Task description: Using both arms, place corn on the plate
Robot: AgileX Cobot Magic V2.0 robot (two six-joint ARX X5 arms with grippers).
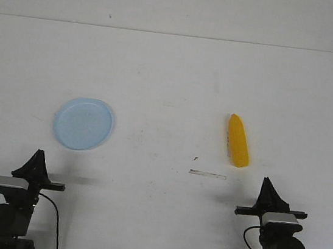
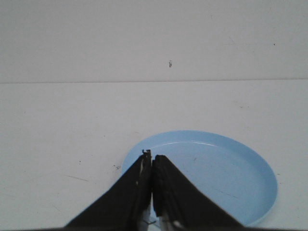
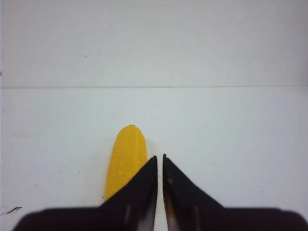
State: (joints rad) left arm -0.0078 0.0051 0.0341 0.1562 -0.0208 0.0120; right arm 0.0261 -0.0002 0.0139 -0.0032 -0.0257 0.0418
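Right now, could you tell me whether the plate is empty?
Empty. The plate shows only bare blue surface, and the corn lies on the table well apart from it.

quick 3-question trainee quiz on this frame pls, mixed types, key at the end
1. True or false: the corn already lies on the plate.
2. Which claw is nearer the corn? A) left claw B) right claw
3. Fill in: both claws are ____ and hold nothing.

Key: 1 false, the corn lies on the table, well apart from the plate. 2 B. 3 shut.
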